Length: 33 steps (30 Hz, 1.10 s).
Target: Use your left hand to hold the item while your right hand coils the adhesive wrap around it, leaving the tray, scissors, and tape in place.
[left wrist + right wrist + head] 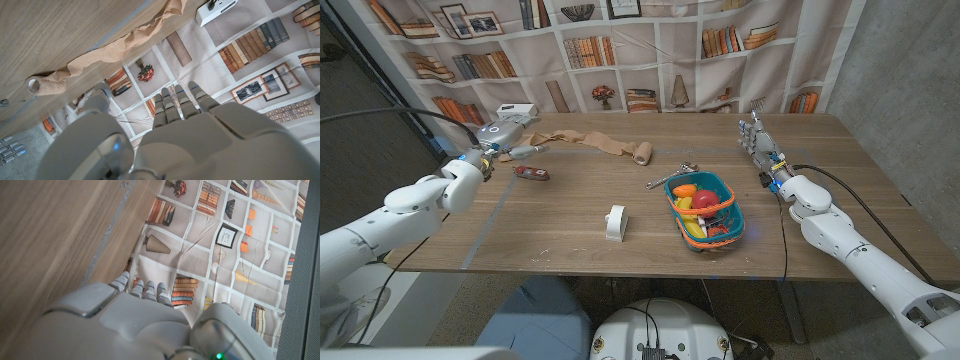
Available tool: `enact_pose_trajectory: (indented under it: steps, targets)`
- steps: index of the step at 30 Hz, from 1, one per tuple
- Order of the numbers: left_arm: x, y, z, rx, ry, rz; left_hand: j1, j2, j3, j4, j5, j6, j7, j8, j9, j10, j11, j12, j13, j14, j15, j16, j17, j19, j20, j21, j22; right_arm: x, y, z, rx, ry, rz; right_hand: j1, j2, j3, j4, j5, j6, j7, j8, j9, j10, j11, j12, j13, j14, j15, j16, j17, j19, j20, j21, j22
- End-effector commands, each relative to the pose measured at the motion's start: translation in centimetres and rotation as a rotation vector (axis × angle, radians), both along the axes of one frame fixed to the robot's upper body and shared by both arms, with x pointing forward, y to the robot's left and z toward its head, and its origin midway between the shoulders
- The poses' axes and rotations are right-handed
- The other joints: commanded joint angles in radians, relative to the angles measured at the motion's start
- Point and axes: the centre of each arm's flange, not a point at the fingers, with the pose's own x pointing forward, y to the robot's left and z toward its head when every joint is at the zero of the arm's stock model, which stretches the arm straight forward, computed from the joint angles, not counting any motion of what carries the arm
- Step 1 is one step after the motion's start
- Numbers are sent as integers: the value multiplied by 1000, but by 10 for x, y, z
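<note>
left hand [498, 137] hovers at ten o'clock, fingers apart, gripping nothing. right hand [757, 137] stands at two o'clock, fingers together and straight, nothing in it. tan wrap [610, 147] trails unrolled at twelve. the small red item [531, 174], hard to make out, lies just beside the left hand. risk: dragging that loose tail could sweep the scissors [670, 177] or nudge the basket [678, 203] and tape [615, 222].
</note>
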Motion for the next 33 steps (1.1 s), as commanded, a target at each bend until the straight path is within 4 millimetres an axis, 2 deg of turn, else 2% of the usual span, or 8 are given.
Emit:
enact_pose_trajectory:
  steps: [1,2,8,11,13,18,33]
  targets:
    - [-1,7,3,41,-4,24,13,-1,-9,0,-1,12,-11,5,4,12,-11,6,7,20,-8,8,5,28,1,12,5,0,1,-2,2,3,2,10,-1,-4,-5,1,0,-6,1,3,0,1,2,2,-92,-4,2,2,-3,4,3,5]
    - [-1,7,3,41,-2,26,13,-1,-10,0,-1,19,-17,7,4,16,-18,8,9,24,-12,10,6,29,1,12,6,0,0,-2,1,3,1,10,-1,-4,-5,1,0,-6,1,3,0,1,2,2,-91,-5,2,2,-3,4,3,5]
    - [1,9,2,55,5,36,17,1,-14,0,-1,39,-26,14,5,25,-20,10,12,33,-20,13,8,13,-2,4,7,1,-1,-2,-1,4,-4,11,0,-4,-5,0,0,-6,1,3,0,1,2,2,-89,-6,3,2,-1,3,4,5]
    - [2,11,2,54,9,37,21,2,-16,-1,-1,53,-41,19,5,35,-28,13,14,35,-26,14,9,4,-4,-1,7,1,-1,-2,-2,3,-7,11,0,-4,-6,0,1,-6,1,3,0,1,2,2,-88,-9,3,2,0,3,4,5]
    - [2,11,2,62,3,34,25,2,-21,-1,-2,78,-52,27,6,75,-31,28,19,36,-35,14,9,-1,-3,-5,6,1,-1,-2,-3,7,-8,11,0,-3,-6,0,0,-6,1,3,1,0,2,2,-87,-9,4,2,1,2,4,5]
    - [2,11,4,78,2,40,37,5,-21,-4,-1,104,-50,35,6,101,-40,36,23,40,-42,14,8,-19,-10,-15,4,2,-1,-2,-5,9,-10,12,1,-3,-6,-1,1,-7,1,3,0,-1,2,2,-87,-11,3,2,2,2,4,5]
    - [2,14,9,144,13,67,61,5,-20,-9,1,114,-57,35,8,107,-49,34,32,3,-36,-5,4,-78,12,-41,0,2,-5,-4,-1,9,-17,15,3,-2,-8,-2,-1,-6,1,3,-1,0,1,2,-87,-10,3,2,2,2,4,5]
